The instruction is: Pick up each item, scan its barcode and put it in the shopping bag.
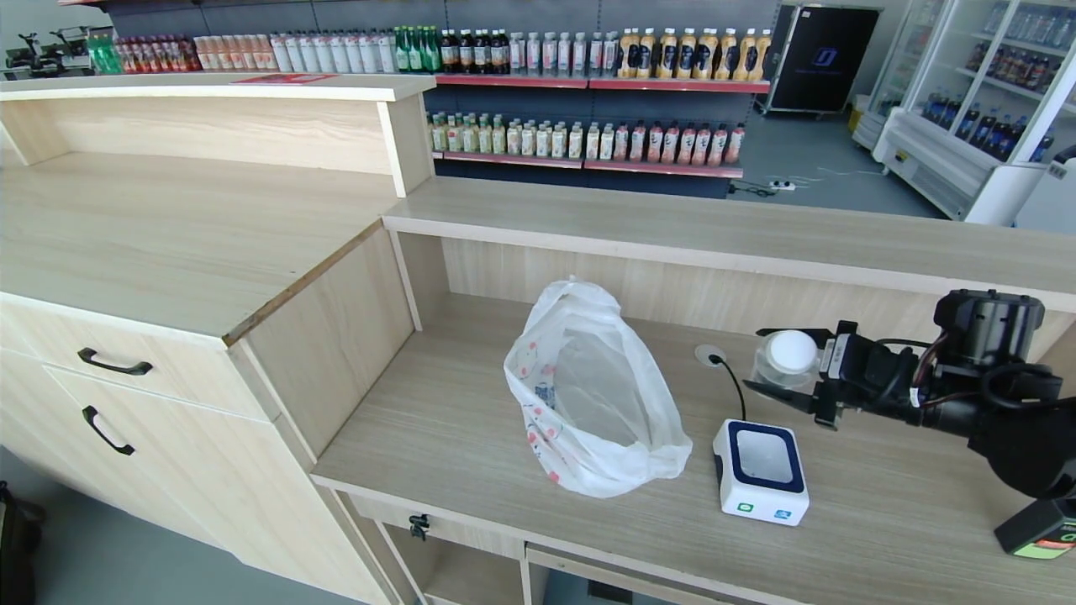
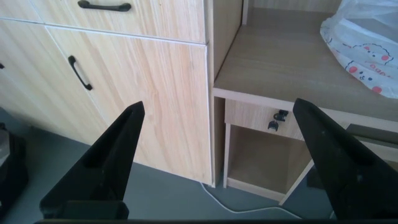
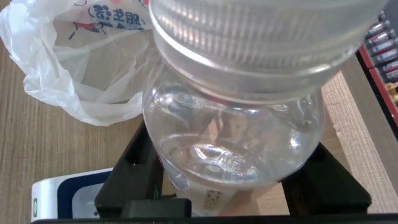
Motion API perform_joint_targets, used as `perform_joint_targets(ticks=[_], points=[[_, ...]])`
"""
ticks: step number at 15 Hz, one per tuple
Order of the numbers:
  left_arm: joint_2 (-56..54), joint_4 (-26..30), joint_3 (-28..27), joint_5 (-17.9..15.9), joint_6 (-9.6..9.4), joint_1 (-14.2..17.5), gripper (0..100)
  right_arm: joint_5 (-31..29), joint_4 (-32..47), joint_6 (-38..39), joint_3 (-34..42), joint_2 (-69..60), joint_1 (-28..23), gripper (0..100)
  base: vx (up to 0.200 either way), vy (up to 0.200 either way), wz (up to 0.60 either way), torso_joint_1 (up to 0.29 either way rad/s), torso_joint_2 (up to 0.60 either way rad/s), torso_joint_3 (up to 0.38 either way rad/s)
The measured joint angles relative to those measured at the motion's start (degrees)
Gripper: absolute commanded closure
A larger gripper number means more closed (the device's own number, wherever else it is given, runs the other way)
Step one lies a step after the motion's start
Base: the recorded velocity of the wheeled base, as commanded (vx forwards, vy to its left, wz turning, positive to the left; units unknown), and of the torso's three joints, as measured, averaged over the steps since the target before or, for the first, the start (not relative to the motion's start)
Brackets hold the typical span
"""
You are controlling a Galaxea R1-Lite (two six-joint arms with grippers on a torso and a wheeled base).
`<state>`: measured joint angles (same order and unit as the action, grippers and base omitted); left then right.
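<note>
A clear plastic bottle with a white cap hangs over the counter, just behind the scanner, with my right gripper shut on its body. Up close, the bottle sits between the black fingers of my right gripper. The white and blue scanner lies face up on the counter, below and in front of the bottle; its corner shows under the gripper. A white shopping bag stands open to the left of the scanner. My left gripper hangs open and empty, high in front of the counter's front left corner.
The scanner's black cable runs to a grommet hole behind it. A raised ledge backs the counter, and a taller cabinet with drawers stands on the left. A black and green device sits at the far right front.
</note>
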<state>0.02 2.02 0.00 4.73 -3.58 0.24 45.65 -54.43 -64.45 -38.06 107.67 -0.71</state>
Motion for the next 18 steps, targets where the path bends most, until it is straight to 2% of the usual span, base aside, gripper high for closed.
perform_joint_targets(ticks=[5,11,18], points=[[0.00,-0.02,0.00,0.00,0.02,0.00,0,1.74,0.84,-3.12,-0.02,0.93,-0.26,100,0.000,0.000,0.00,0.000,0.00,0.000],[0.00,0.00,0.00,0.00,0.00,0.00,0,4.53,9.57,-13.23,-0.06,1.07,-2.40,100,0.000,0.000,0.00,0.000,0.00,0.000],[0.00,-0.02,0.00,0.00,0.00,0.00,0,4.95,9.59,-13.52,-0.66,1.40,-2.49,100,0.000,0.000,0.00,0.000,0.00,0.000]])
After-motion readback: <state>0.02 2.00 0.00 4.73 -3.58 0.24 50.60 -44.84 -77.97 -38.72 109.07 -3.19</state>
